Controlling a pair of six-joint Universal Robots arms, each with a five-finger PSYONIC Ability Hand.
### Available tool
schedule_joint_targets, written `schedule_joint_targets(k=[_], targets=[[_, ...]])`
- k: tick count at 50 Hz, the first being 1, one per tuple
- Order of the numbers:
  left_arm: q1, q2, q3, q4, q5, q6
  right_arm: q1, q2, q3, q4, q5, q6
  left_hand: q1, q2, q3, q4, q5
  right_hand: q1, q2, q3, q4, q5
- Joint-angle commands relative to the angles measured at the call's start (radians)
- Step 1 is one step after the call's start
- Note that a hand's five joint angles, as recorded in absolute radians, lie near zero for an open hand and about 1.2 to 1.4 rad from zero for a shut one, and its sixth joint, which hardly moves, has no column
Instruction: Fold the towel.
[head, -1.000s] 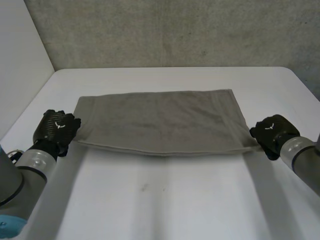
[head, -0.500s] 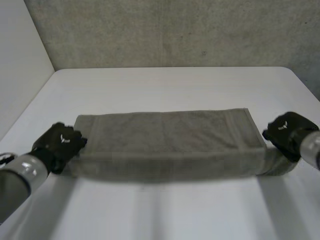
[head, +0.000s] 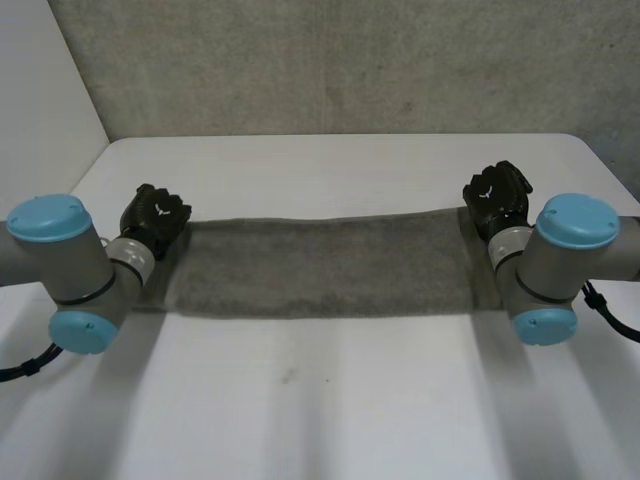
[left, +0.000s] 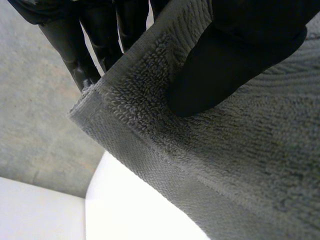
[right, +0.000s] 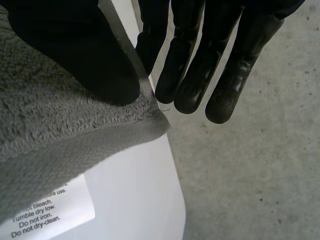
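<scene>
towel held stretched between left hand and right hand.

the grey towel is drawn out as a long, narrow band across the middle of the white table, with one hand at each short end. in the left wrist view, a corner of the towel is pinched by the left hand: the thumb is pressed onto the face of the cloth and the fingers are set behind its edge. in the right wrist view, the other end's corner is clamped under the right thumb, and the fingers are extended straight past the corner. a white care label is seen under the hem beside that corner.
</scene>
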Motion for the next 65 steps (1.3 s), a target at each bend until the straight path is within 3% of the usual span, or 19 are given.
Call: schedule_joint_targets(k=[1, 3, 4, 5, 6, 7, 8, 15, 23, 26, 28, 29, 34, 39, 44, 48, 50, 55, 65], targets=[[-0.012, -0.051, 0.068, 0.053, -0.003, 0.004, 0.002, 0.096, -0.119, -0.029, -0.022, -0.007, 0.223, 0.179, 0.18, 0.179, 0.184, 0.423, 0.214, 0.207, 0.201, 0.227], [-0.012, -0.06, 0.074, 0.054, 0.0, 0.004, 0.002, 0.108, -0.131, -0.029, -0.028, -0.007, 0.223, 0.179, 0.18, 0.179, 0.184, 0.423, 0.214, 0.207, 0.201, 0.227], [-0.012, -0.061, 0.074, 0.054, 0.0, 0.004, 0.002, 0.116, -0.136, -0.029, -0.028, -0.006, 0.223, 0.179, 0.18, 0.179, 0.184, 0.148, -0.061, -0.069, -0.074, -0.048], [-0.014, -0.064, 0.074, 0.056, 0.003, 0.003, 0.002, 0.116, -0.136, -0.029, -0.028, -0.006, -0.155, -0.199, -0.197, -0.198, -0.193, 0.145, -0.064, -0.071, -0.076, -0.051], [-0.014, -0.064, 0.072, 0.054, 0.0, 0.003, 0.002, 0.118, -0.139, -0.031, -0.019, -0.006, -0.754, -0.798, -0.797, -0.798, -0.793, -0.445, -0.654, -0.661, -0.666, -0.641], [-0.014, -0.064, 0.072, 0.054, 0.0, 0.003, 0.002, 0.118, -0.139, -0.031, -0.019, -0.006, -0.76, -0.804, -0.803, -0.804, -0.799, -0.451, -0.66, -0.667, -0.672, -0.647], [-0.015, -0.064, 0.069, 0.056, 0.0, 0.004, 0.002, 0.118, -0.134, -0.029, -0.014, -0.003, -0.999, -1.043, -1.042, -1.043, -1.037, -0.799, -1.008, -1.015, -1.02, -0.994], [-0.038, -0.024, 0.039, 0.054, -0.003, 0.004, 0.002, 0.035, -0.056, -0.017, 0.006, 0.01, -0.998, -1.042, -1.041, -1.042, -1.036, -0.799, -1.008, -1.015, -1.02, -0.994], [-0.038, 0.18, -0.116, 0.051, -0.005, -0.005, -0.01, -0.305, 0.165, 0.047, -0.01, 0.158, -0.998, -1.042, -1.041, -1.042, -1.036, -0.799, -1.008, -1.015, -1.02, -0.994], [-0.034, 0.289, -0.205, 0.051, -0.005, -0.025, -0.012, -0.359, 0.185, 0.102, -0.008, 0.197, -0.998, -1.042, -1.041, -1.042, -1.036, -0.799, -1.008, -1.015, -1.02, -0.994], [-0.035, 0.385, -0.294, 0.053, -0.003, -0.086, -0.017, -0.431, 0.202, 0.246, -0.01, 0.282, -0.998, -1.042, -1.041, -1.042, -1.036, -0.799, -1.008, -1.015, -1.02, -0.994], [-0.035, 0.386, -0.294, 0.053, -0.003, -0.086, -0.017, -0.431, 0.202, 0.247, -0.01, 0.283, -0.998, -1.042, -1.041, -1.042, -1.036, -0.799, -1.008, -1.015, -1.02, -0.994], [-0.04, 0.476, -0.4, 0.056, -0.003, -0.244, -0.093, -0.487, 0.22, 0.559, -0.043, 0.466, -0.998, -1.042, -1.041, -1.042, -1.036, -0.799, -1.008, -1.015, -1.02, -0.994], [-0.035, 0.538, -0.483, 0.061, 0.0, -0.506, -0.122, -0.49, 0.269, 0.665, -0.123, 0.53, -0.998, -1.042, -1.041, -1.042, -1.036, -0.799, -1.008, -1.015, -1.02, -0.994], [-0.026, 0.539, -0.512, 0.076, 0.001, -0.61, -0.179, -0.491, 0.368, 0.574, -0.201, 0.53, -0.998, -1.042, -1.041, -1.042, -1.036, -0.769, -0.978, -0.985, -0.99, -0.964], [-0.023, 0.541, -0.524, 0.077, 0.001, -0.614, -0.198, -0.487, 0.441, 0.448, -0.225, 0.533, -0.998, -1.042, -1.041, -1.042, -1.036, -0.645, -0.854, -0.861, -0.866, -0.84], [-0.015, 0.541, -0.529, 0.079, 0.001, -0.614, -0.202, -0.47, 0.497, 0.301, -0.226, 0.528, -0.998, -1.042, -1.041, -1.042, -1.036, -0.457, -0.666, -0.674, -0.679, -0.653], [-0.014, 0.541, -0.529, 0.079, 0.001, -0.615, -0.207, -0.402, 0.516, 0.173, -0.223, 0.51, -0.998, -1.042, -1.041, -1.042, -1.036, -0.413, -0.622, -0.629, -0.634, -0.608], [-0.017, 0.536, -0.538, 0.079, 0.003, -0.615, -0.207, -0.324, 0.492, 0.155, -0.225, 0.444, -0.998, -1.042, -1.041, -1.042, -1.036, -0.372, -0.581, -0.588, -0.593, -0.567]])
